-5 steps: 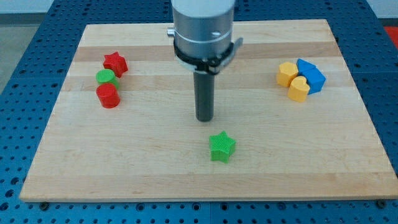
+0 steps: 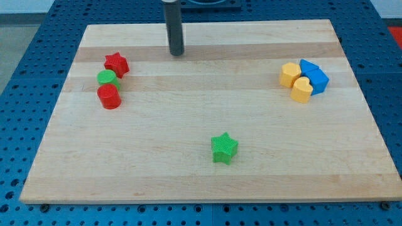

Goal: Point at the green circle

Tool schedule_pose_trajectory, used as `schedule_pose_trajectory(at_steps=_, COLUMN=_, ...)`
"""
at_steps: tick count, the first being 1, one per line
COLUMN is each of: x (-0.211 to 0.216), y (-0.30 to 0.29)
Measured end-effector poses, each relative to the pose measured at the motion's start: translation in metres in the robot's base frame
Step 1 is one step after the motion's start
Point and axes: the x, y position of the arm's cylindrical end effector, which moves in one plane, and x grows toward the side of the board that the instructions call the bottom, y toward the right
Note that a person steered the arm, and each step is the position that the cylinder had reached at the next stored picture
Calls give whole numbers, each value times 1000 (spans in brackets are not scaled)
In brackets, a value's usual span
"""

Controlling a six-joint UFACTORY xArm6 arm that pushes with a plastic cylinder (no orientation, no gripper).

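Camera view: my tip (image 2: 176, 54) down near the board's far edge, at about 11 o'clock from the centre of the wooden board (image 2: 201, 176), touching no block. No fingers on this rod and nothing in its hold; only the dark shaft shows, running up out of the view's top.

Green circle (image 2: 107, 78) at about 9 o'clock on the board, near the view's left edge, wedged in a tight column: red star (image 2: 116, 63) pressed against it at 1 o'clock, red cylinder (image 2: 108, 96) touching it at 6 o'clock. From my tip, green circle well apart at roughly 8 o'clock.

Green star (image 2: 224, 148) alone at 5 o'clock from the board's centre, well clear of everything else.

At 3 o'clock, a second cluster packed together: yellow hexagon (image 2: 289, 74) on its left side, yellow heart-like block (image 2: 302, 90) at its 5 o'clock, two blue blocks on the right, a triangle behind and a cube in front of it.

Blue perforated table (image 2: 25, 75) around the board on all sides.
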Motion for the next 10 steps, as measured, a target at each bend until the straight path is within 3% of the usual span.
schedule_pose_trajectory(at_steps=3, x=-6, y=-135)
schedule_pose_trajectory(at_steps=5, x=10, y=-194)
schedule_pose_trajectory(at_steps=8, x=87, y=-197)
schedule_pose_trajectory(at_steps=10, x=99, y=-158)
